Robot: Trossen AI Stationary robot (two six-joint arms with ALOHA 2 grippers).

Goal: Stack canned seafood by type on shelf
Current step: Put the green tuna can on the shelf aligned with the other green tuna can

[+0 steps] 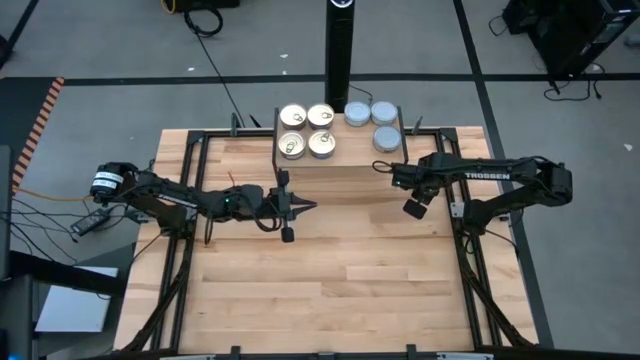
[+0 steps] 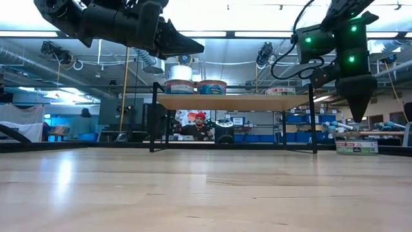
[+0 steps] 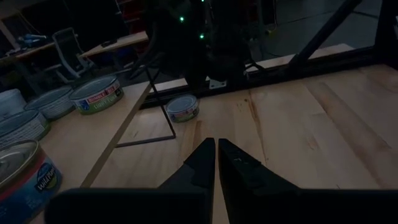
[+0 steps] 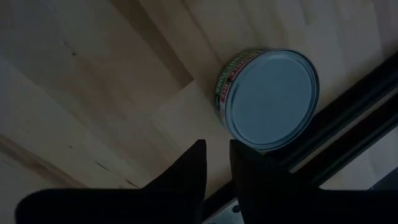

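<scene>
On the shelf (image 1: 335, 170) at the table's far edge, four gold-lid tins (image 1: 307, 131) are sitting in a two-by-two block on its left part, and three blue-grey tins (image 1: 372, 121) are grouped on its right part. None looks stacked from above; all seven seem to be lying single. The eighth tin (image 4: 268, 99), blue-grey lid up, is lying on the tabletop to the right of the shelf, just beside the table's black frame rail.

Right gripper (image 4: 214, 163) is hovering above that stray tin, fingers pointing down, parted only by a narrow slit and holding nothing; the tin is sitting just off the fingertips, not between them. Left gripper (image 3: 216, 155) is hanging above the table in front of the shelf's left end, fingers pressed nearly together, empty.

Step in hand, as I judge it: fetching the last blue-grey tin. Next move calls for widening the right fingers, centring over the tin, lowering to straddle its rim, then lifting it onto the blue-grey group.
</scene>
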